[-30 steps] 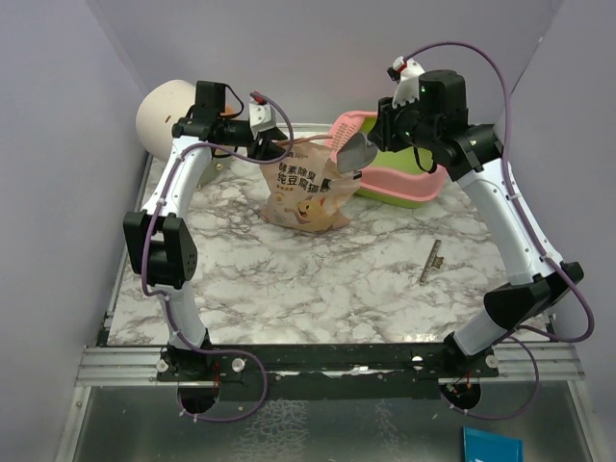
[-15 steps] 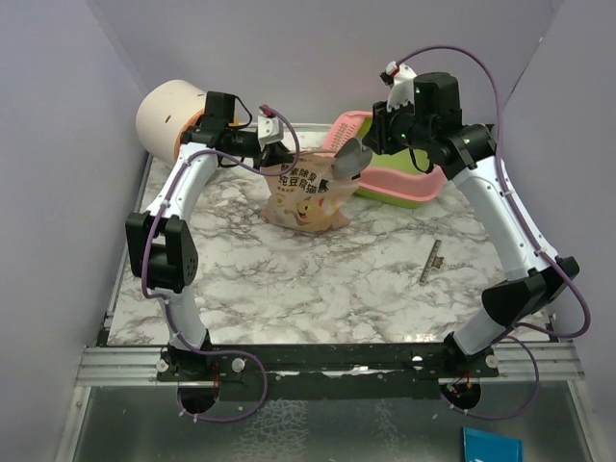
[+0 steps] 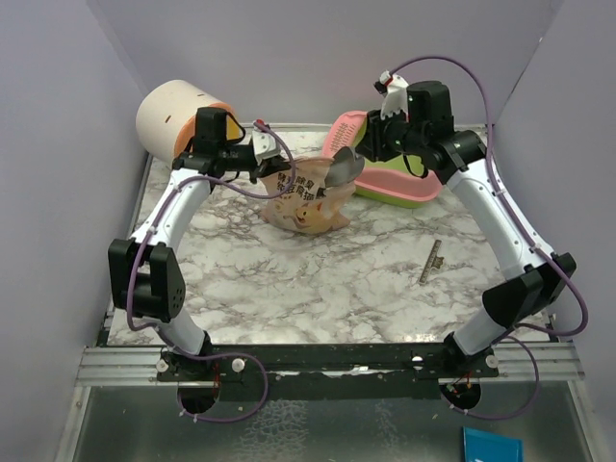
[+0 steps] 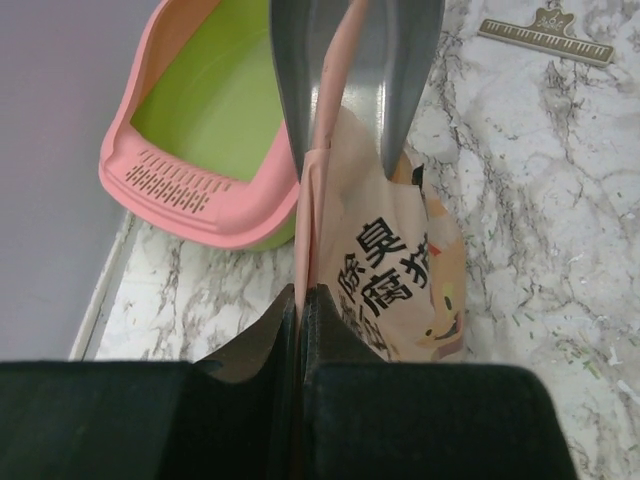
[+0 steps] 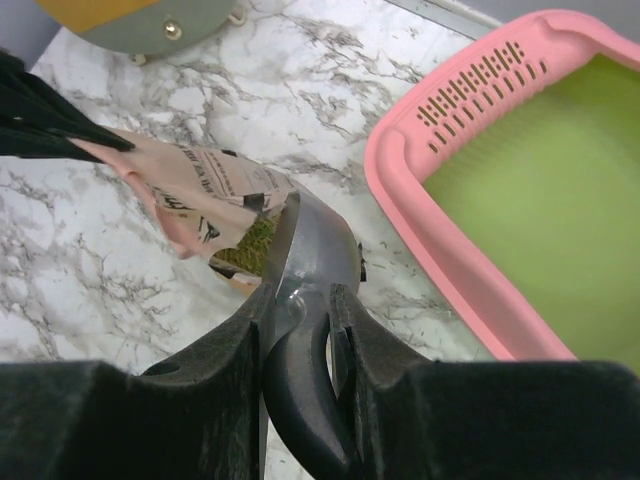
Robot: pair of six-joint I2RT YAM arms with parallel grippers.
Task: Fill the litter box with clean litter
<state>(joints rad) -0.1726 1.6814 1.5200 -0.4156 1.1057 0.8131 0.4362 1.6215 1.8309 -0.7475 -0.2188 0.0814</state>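
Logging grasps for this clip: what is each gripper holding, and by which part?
The left gripper pinches the beige printed bag by its top edge; the right gripper holds the grey metal scoop by its dark handle.

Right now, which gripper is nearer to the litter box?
Right. The right gripper, holding the metal scoop, is just beside the pink rim of the litter box; the left gripper pinches the top of the litter bag, farther off.

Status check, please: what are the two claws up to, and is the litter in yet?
Left gripper shut on bag edge. Right gripper holds scoop, tip at bag mouth. Litter box bare. Nothing between bag and box.
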